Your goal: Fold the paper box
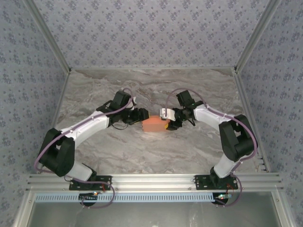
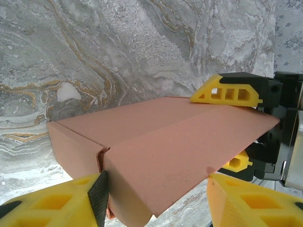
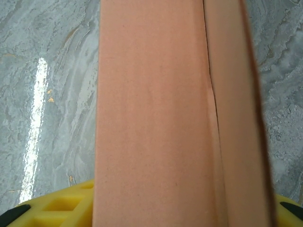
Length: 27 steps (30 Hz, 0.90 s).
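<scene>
At the left, the left gripper [image 2: 156, 191] straddles the near end of the box [image 1: 152, 124]. One pad touches the corner where a side flap stands slightly proud, and the other finger sits just beside the opposite edge. Whether it is squeezing cannot be told. The box lies at the middle of the table [image 1: 142, 151] between the two arms. It is already a raised rectangular shape, with a seam running along its top where two panels meet. At the right, the right gripper [image 1: 165, 124] has one finger on each long side of the far end, and looks to be pinching the card. The step in hand seems to be closing up the near end. It would go best if the right side stays put as an anchor, keeping the box level and the top seam shut. The left should close gently and squarely across the end, so the loose flap seats flush rather than buckling. Thin card dents easily, so a light squeeze is safer than a hard one. Count: one box, two grippers, two arms.
</scene>
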{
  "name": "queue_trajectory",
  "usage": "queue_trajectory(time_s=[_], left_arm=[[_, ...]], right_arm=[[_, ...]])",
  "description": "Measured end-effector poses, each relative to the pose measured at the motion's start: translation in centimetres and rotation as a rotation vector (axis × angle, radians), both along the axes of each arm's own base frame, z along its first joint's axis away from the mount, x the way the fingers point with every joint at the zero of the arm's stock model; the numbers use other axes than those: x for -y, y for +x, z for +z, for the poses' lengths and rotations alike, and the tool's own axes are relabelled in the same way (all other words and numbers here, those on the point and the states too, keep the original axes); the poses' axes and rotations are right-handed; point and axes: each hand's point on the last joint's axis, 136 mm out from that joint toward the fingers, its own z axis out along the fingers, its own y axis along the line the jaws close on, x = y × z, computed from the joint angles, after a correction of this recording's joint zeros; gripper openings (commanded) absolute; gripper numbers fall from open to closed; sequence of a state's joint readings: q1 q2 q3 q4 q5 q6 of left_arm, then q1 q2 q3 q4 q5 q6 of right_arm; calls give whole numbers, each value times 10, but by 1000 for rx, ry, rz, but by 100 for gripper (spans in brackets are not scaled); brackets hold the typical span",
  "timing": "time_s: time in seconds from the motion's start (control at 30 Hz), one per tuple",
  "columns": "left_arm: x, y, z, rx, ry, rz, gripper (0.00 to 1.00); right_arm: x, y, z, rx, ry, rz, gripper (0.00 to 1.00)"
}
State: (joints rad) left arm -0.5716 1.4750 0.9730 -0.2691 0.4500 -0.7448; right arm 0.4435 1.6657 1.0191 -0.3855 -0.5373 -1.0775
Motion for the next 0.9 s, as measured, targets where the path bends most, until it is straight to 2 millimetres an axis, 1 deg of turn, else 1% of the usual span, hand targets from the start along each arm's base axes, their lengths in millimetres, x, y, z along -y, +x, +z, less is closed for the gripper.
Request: queue_trajectory(time_s=[0.1,0.13,0.23,0.43,0.53,0.63,0.7,0.8,0.87,0.9], left_arm=[[0,0,0,0,1,0,52],[0,0,0,3,2,-2,49],[-2,1,-2,11,14,3,45],[-5,2,-7,24,29,1,45],[-5,2,-7,33,34,-6,49],[-6,2,-9,36,43,-6,54],[-8,0,-13,30,54,-3,59],[-10,-1,-15,25,64,-2,72],[-11,-1,-13,31,62,4,82],[-12,-1,-10,40,60,5,94]], right_arm=[[0,0,0,-1,0,0,49],[0,0,0,0,0,0,49],[0,0,0,-4,0,-3,51],[2,0,-1,-10,11,-17,55],[5,-3,-1,-15,19,-23,55],[7,-5,3,-9,29,-23,50],[7,-5,7,4,31,-20,48],[8,-5,6,6,25,-17,48],[8,-6,5,7,20,-16,48],[8,-6,5,7,19,-15,47]])
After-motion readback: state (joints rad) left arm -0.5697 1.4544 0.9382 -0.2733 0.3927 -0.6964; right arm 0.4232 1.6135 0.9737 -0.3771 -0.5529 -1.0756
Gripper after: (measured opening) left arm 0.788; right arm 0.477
